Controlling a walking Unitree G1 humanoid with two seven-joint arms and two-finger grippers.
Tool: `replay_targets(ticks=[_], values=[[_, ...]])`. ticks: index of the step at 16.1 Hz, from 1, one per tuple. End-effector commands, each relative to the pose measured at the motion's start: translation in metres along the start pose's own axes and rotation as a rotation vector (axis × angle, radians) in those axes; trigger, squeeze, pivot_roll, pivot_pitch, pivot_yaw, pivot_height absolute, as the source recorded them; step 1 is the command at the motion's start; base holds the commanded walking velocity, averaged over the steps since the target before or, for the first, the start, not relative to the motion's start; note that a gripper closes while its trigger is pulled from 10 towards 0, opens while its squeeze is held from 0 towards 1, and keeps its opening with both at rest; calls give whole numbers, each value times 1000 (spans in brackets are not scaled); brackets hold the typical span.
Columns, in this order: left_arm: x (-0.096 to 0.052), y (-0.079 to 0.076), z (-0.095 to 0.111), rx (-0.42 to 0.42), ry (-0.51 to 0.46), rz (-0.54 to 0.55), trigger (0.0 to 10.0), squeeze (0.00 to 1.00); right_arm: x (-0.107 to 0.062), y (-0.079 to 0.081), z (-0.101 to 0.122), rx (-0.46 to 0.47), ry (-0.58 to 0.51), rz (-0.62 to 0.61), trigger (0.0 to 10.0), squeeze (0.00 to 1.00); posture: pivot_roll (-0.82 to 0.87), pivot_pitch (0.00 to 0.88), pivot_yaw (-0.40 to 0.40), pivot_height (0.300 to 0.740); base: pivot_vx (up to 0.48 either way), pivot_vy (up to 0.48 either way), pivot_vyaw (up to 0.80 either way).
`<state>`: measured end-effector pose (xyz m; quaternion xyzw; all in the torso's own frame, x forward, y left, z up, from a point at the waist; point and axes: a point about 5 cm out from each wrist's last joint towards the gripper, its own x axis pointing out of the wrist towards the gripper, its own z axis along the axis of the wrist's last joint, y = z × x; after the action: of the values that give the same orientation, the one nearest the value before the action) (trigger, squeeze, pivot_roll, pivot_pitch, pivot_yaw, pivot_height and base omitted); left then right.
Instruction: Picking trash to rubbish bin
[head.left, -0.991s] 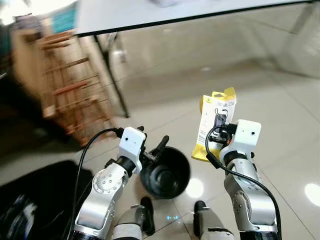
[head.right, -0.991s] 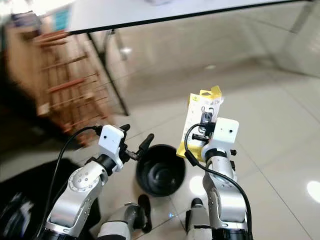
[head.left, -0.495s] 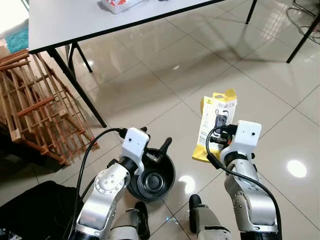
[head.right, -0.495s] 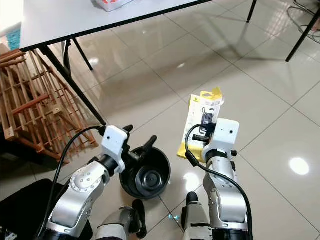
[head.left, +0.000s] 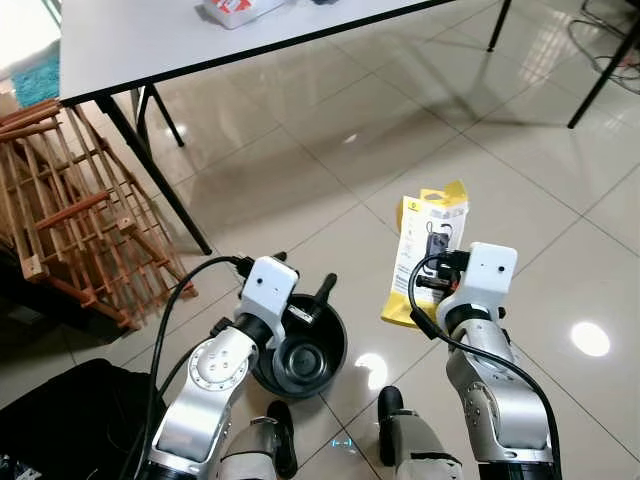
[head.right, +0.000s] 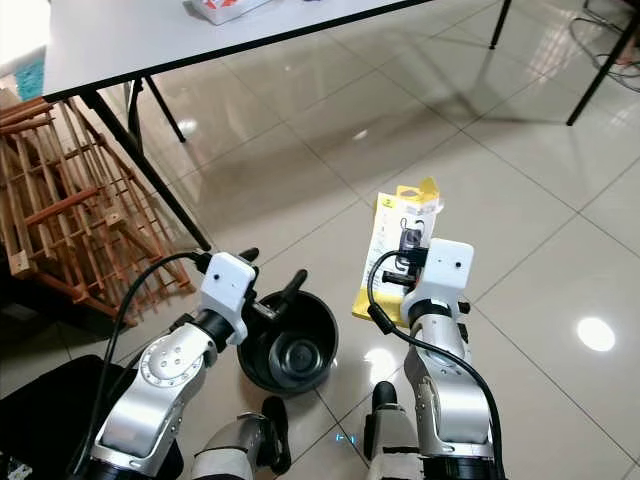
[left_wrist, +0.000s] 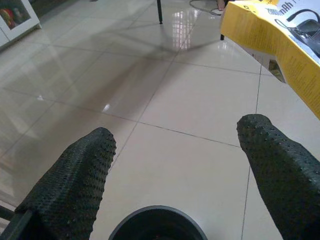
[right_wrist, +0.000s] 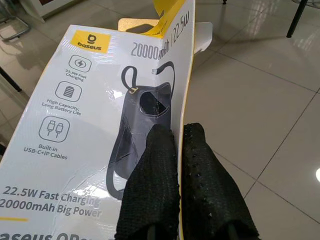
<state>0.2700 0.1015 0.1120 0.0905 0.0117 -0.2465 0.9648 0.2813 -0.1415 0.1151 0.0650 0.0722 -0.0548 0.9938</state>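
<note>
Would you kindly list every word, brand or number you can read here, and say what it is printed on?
All on the yellow and white package held in the right hand:
"baseus"
"20000mAh | 22.5W"
"22.5W Fast Charging"
"High Capacity, Long Battery Life"
"Built-in USB-C+iP Cables"
"22.5W Fast Charging 20000mAh Big Power"
Bottom line cut off, roughly "aseus".
Red and white item on the table: too small to read.

A flat yellow-and-white power-bank package (head.left: 428, 255) printed "baseus" and "20000mAh" stands upright and slightly tilted above the floor, pinched along its edge by the right claw (right_wrist: 172, 145). Just beside it, lower, a round black rubbish bin (head.left: 300, 352) sits open on the tiles beneath the left claw (left_wrist: 172, 145).
</note>
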Motion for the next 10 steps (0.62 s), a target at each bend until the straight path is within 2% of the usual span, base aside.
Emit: replay_targets(ticks=[1, 10], values=[[-3, 1, -6, 8, 23, 7, 10000, 0, -1, 3, -1, -8, -3, 10, 0, 0, -27, 281, 92, 740, 0, 0, 0], [-5, -2, -8, 3, 31, -35, 10000, 0, -1, 3, -4, -6, 3, 16, 0, 0, -28, 278, 96, 740, 0, 0, 0]])
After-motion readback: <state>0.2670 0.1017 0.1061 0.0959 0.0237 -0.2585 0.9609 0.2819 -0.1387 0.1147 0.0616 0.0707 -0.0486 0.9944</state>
